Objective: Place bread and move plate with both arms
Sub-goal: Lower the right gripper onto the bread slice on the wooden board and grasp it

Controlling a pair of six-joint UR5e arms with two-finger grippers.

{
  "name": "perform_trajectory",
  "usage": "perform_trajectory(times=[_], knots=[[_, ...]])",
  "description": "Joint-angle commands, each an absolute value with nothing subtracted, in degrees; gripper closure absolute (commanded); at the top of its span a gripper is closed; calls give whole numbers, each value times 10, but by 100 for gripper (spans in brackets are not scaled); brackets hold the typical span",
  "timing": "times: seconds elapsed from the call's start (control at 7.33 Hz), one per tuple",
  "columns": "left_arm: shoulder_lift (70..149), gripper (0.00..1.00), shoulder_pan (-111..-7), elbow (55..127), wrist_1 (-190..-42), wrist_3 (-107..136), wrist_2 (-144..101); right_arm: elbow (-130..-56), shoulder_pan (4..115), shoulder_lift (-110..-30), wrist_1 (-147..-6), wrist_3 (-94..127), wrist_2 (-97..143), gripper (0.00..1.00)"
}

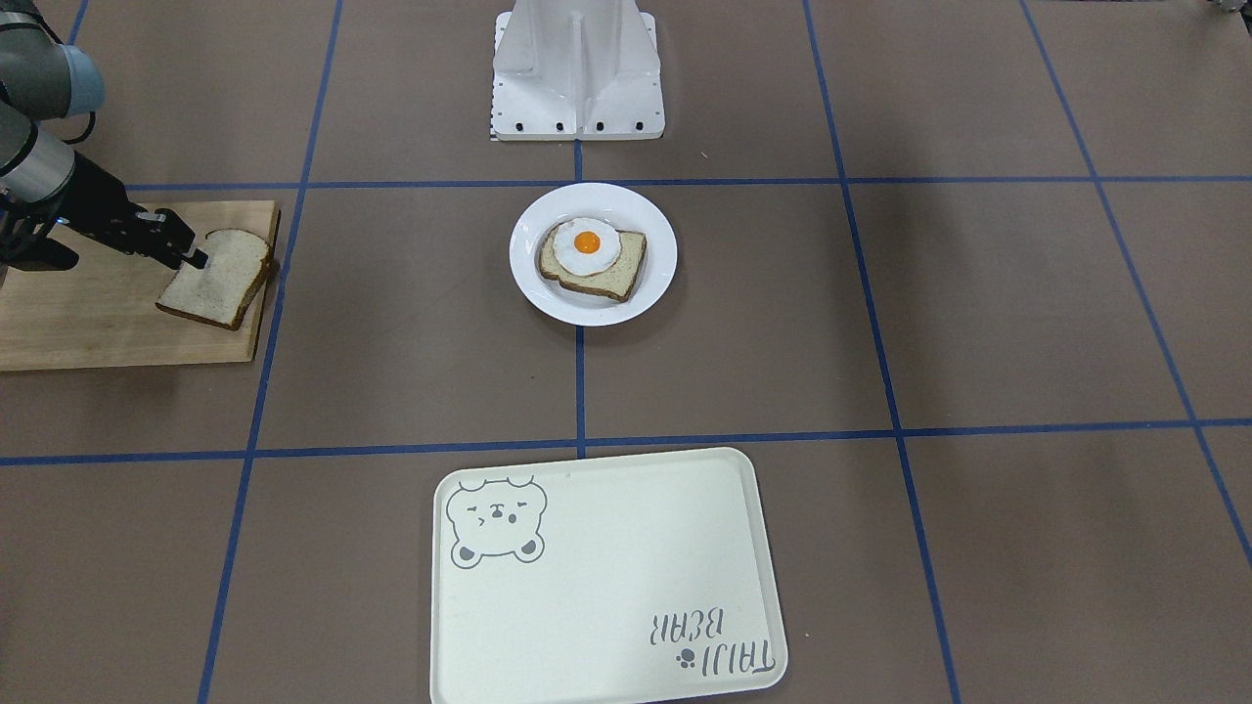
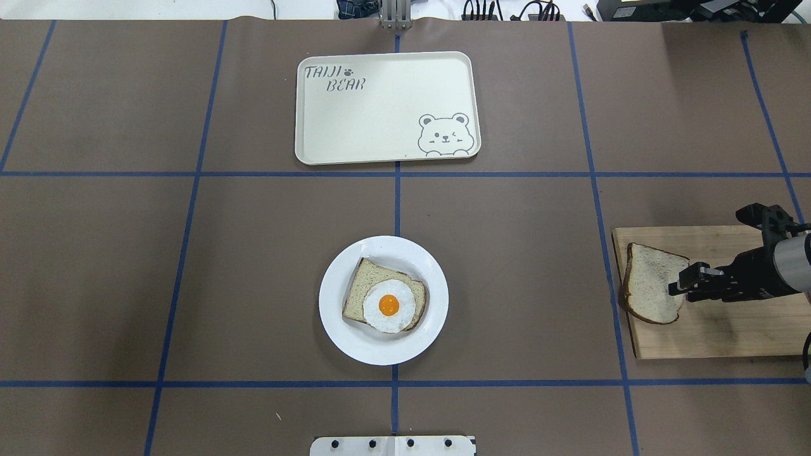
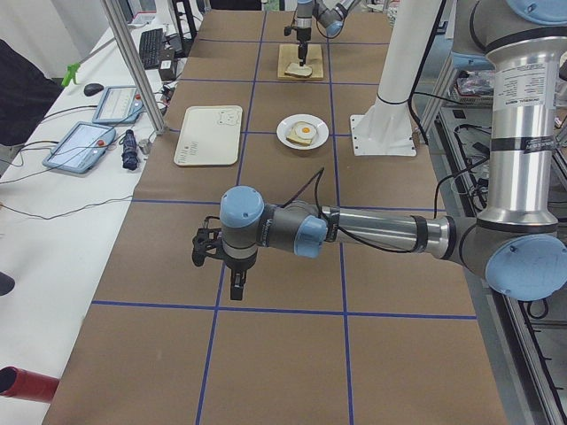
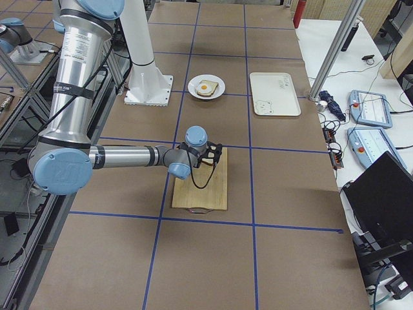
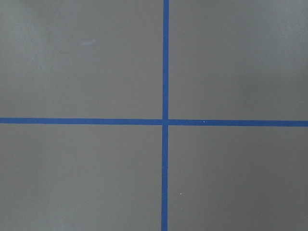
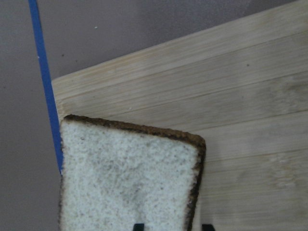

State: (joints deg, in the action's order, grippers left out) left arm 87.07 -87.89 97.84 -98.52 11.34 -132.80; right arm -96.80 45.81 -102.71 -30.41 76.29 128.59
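The plain bread slice (image 2: 647,282) lies on the left end of a wooden cutting board (image 2: 728,332). My right gripper (image 2: 675,287) is closing on its right edge. The right wrist view shows the slice (image 6: 125,178) close up on the board. In the front view the bread (image 1: 220,279) lies on the board's right end. The white plate (image 2: 336,332) sits mid-table and carries another slice topped with a fried egg (image 2: 388,306). My left gripper (image 3: 236,288) hovers over bare table far to the left, seen only from the side, so I cannot tell whether it is open.
A cream bear-print tray (image 2: 380,107) lies beyond the plate, on the far side of the table. The white base block (image 1: 577,78) stands on the robot's side of the plate. Blue tape lines cross the brown table cover.
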Motion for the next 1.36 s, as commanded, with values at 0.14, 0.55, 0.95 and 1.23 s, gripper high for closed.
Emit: perform_trajectory(times=[0.14, 0.55, 0.95, 1.23], knots=[[871, 1, -879, 980, -985, 113, -1328, -969, 459, -1028, -304, 763, 1288, 62], [872, 1, -879, 982, -984, 113, -1328, -968, 459, -1032, -304, 763, 1288, 66], [875, 1, -879, 982, -982, 113, -1328, -966, 458, -1032, -306, 763, 1289, 63], [875, 1, -879, 983, -981, 113, -1329, -959, 455, -1028, -306, 763, 1288, 63]])
